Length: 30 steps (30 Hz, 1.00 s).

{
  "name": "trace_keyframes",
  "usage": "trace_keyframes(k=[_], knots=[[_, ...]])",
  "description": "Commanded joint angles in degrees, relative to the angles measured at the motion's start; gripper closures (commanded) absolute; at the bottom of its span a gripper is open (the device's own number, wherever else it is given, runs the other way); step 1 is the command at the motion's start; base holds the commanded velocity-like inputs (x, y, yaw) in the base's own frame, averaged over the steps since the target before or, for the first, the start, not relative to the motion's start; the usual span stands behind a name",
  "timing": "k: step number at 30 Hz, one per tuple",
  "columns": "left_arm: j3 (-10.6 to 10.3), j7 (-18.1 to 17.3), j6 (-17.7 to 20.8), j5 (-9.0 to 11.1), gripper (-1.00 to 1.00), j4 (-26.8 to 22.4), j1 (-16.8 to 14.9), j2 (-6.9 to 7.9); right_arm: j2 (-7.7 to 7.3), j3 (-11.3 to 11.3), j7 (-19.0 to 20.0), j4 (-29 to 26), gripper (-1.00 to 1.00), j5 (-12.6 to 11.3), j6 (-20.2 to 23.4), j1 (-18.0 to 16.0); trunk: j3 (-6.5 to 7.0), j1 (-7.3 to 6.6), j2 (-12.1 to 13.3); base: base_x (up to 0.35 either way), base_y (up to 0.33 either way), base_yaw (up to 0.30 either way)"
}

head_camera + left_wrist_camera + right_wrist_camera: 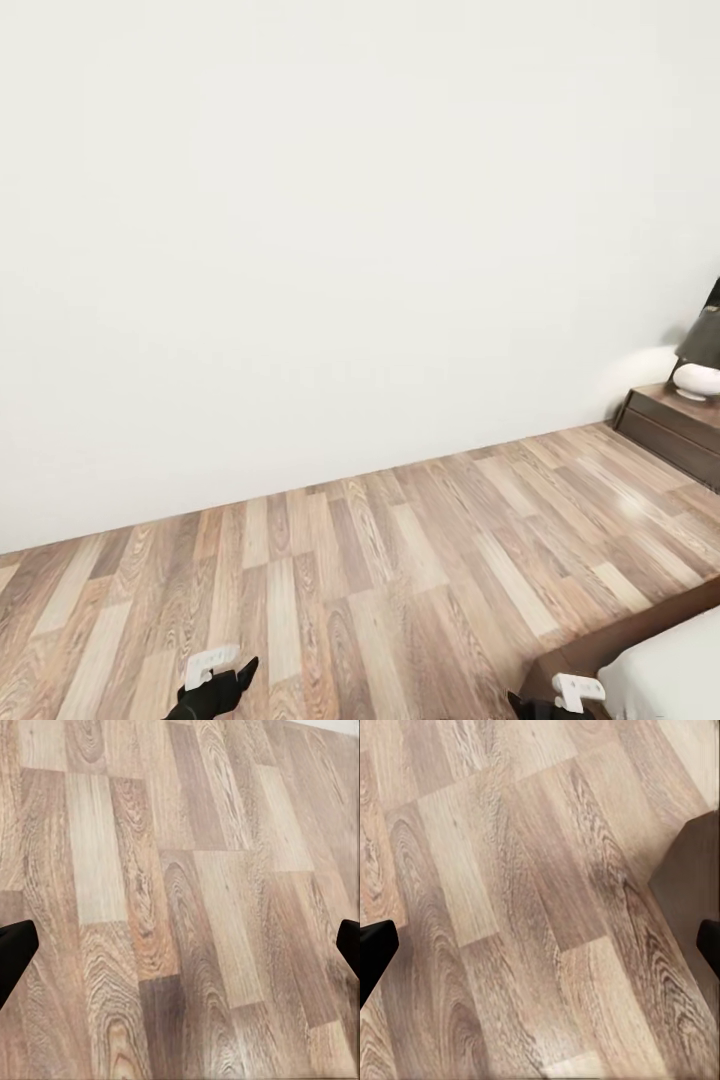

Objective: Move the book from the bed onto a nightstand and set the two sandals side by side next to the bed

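Both grippers hang low over bare plank floor (380, 560), each spread wide with nothing between the fingers. At the head view's lower left, the left gripper (222, 688) shows as a dark tip beside a small white part; its own wrist view shows only the two black fingertips (15, 952) at the picture's edges, with wood grain between them. A plain white wall (330, 220) rises behind the floor.

Further right, the right gripper (545, 705) sits at the bottom edge, just beside the dark wooden corner of the bed (640, 640), whose off-white mattress fills the lower right corner. The right wrist view catches that dark frame corner above the floor. At the far right stands the nightstand (675, 425), carrying a lamp (700, 365) with a white base and dark shade.

Neither the book nor the sandals can be located from these pictures, so the robot seems to be on its way. As a judgement, a thin paperback will be light and floppy, best pinched at the spine or an overhanging edge; flat sandals should be light, fairly stiff, and taken across the sole's narrow width.
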Motion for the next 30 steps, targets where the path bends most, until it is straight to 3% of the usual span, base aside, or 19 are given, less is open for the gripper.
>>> trace_keyframes(k=[1,7,17,30], knots=[[-0.49,-0.23,-0.18,0.61,-1.00,0.06,-0.03,0.01,0.01,0.47,0.29,0.13,-1.00,-0.61,-0.19,-0.07,-0.06,0.00,-0.03,0.000,0.000,-0.282],[-0.49,-0.23,-0.18,0.60,-1.00,0.06,-0.03,0.01,0.01,0.47,0.29,0.13,-1.00,-0.61,-0.19,-0.07,-0.06,0.00,-0.03,0.000,0.000,-0.202],[-0.57,-0.32,-0.18,0.59,-1.00,0.06,-0.03,0.00,0.01,0.47,0.29,0.13,-1.00,-0.61,-0.19,-0.07,-0.06,0.00,-0.03,0.000,0.000,-0.019],[-0.58,-0.32,-0.18,0.59,-1.00,0.06,-0.03,0.00,0.01,0.47,0.25,0.13,-1.00,-0.61,-0.19,-0.07,2.28,-2.86,5.18,0.000,0.000,0.000]])
